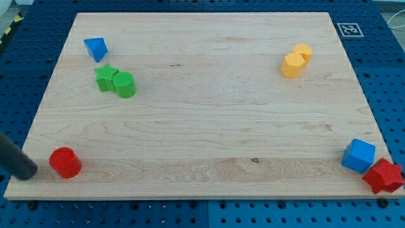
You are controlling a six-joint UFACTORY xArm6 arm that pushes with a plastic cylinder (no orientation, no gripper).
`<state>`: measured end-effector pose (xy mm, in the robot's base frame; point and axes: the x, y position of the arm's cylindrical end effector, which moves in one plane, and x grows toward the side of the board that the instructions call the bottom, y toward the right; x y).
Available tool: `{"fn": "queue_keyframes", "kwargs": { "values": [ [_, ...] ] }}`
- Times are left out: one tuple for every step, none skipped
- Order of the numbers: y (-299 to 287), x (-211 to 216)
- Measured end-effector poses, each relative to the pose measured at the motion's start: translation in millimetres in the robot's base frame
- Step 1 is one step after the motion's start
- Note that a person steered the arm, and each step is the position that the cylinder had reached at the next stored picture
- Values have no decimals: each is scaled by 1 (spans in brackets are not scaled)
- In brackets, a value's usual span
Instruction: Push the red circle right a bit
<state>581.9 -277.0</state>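
The red circle (65,162) is a short red cylinder near the board's bottom left corner. My tip (28,171) is the lower end of the dark rod that comes in from the view's left edge. It rests on the board just left of the red circle, with a small gap between them.
A blue triangle (95,48), a green star (106,78) and a green circle (124,84) sit at the top left. Two yellow blocks (296,60) touch at the top right. A blue cube (359,155) and a red star (383,176) sit at the bottom right corner. The wooden board (202,114) lies on a blue pegboard.
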Motion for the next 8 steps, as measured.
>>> {"fn": "queue_keyframes", "kwargs": {
  "values": [
    [0,-21],
    [0,-26],
    [0,-16],
    [0,-8],
    [4,-8],
    [16,-8],
    [24,-7],
    [28,-7]
  ]
}}
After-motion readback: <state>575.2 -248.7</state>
